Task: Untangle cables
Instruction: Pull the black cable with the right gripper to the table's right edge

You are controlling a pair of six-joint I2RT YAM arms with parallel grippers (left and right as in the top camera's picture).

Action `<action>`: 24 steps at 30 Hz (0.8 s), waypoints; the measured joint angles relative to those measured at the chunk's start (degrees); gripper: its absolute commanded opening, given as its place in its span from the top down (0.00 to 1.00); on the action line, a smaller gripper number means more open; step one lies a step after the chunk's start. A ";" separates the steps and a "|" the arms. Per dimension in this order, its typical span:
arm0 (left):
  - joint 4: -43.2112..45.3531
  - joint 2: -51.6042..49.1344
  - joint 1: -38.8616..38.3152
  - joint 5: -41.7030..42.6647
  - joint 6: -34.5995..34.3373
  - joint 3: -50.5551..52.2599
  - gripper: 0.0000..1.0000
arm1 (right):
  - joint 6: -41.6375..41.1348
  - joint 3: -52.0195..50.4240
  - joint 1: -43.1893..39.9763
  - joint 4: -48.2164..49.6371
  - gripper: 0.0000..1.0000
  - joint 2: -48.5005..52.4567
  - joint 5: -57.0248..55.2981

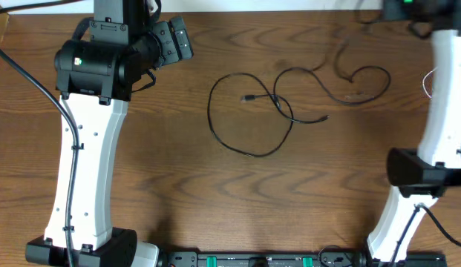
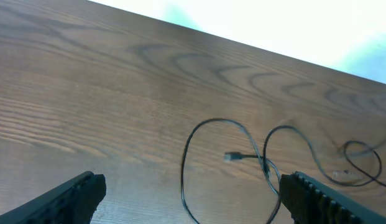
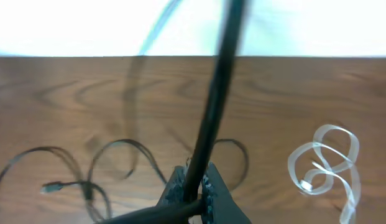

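Right pincer (image 3: 194, 177) | pinching black cable (image 3: 217, 93) (rising upward) | white cable (image 3: 321, 163) rightward

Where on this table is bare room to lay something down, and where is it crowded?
Free: the near table strip between left arm and right arm, before the black cables. Also between left claw and those loops. Crowded: far right, by white cable and right claw.

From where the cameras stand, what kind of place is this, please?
Probably a robotics lab bench: a left arm and a right arm, both white, stand at a wooden table where a black cable lies looped and a white cable lies coiled.
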State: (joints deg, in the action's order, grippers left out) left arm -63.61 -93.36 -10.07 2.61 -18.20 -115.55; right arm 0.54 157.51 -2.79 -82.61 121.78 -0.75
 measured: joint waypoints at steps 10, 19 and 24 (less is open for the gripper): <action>0.24 0.00 0.00 0.00 0.00 0.00 0.05 | -4.70 -3.34 -12.94 -2.27 0.99 2.19 -2.91; 0.33 0.00 0.00 0.00 0.00 0.00 0.05 | -10.67 -10.19 -23.37 1.36 0.91 9.11 -8.57; 0.39 0.00 0.00 0.00 0.00 0.00 0.05 | -11.69 -11.06 -27.36 2.14 0.03 13.62 -8.59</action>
State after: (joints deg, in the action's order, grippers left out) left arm -63.22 -93.36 -10.07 2.61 -18.20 -115.55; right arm -11.16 146.45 -30.15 -80.47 135.39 -9.34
